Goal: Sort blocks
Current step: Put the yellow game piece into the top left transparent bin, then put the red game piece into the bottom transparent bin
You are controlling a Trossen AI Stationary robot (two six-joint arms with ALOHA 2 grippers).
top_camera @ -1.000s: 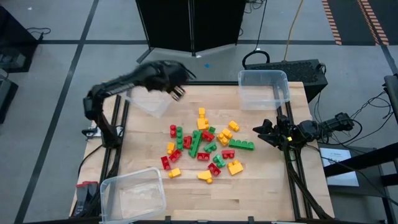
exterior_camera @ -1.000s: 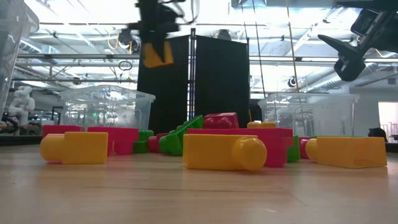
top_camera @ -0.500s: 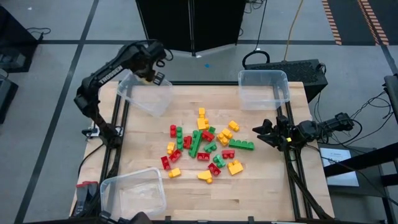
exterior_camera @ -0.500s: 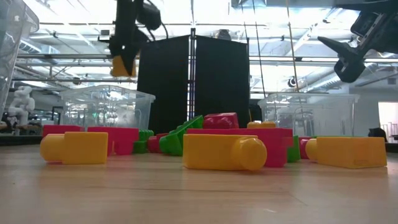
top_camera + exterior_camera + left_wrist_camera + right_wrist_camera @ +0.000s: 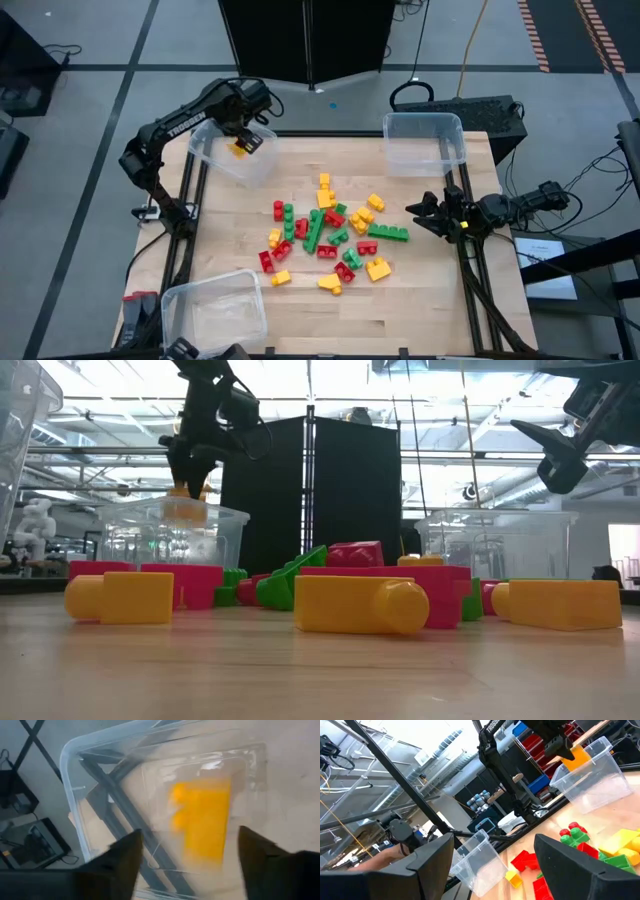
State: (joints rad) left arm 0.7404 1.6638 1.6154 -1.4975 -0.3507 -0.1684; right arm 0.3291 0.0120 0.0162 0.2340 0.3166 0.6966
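High view: we note a yellow block (image 5: 238,148) inside the far-left bin (image 5: 262,167), below the left claw (image 5: 240,135), fingers apart. Remaining blocks (image 5: 330,235) lie mid-desk (image 5: 430,300).

Low view: the block (image 5: 185,511) appears blurred.

Right claw (image 5: 422,212) open, idle at desk edge.

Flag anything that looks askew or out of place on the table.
The far-left bin sits skewed and overhangs the table edge, unlike the squarer far-right bin. A yellow block is dropping into it from the open left gripper.
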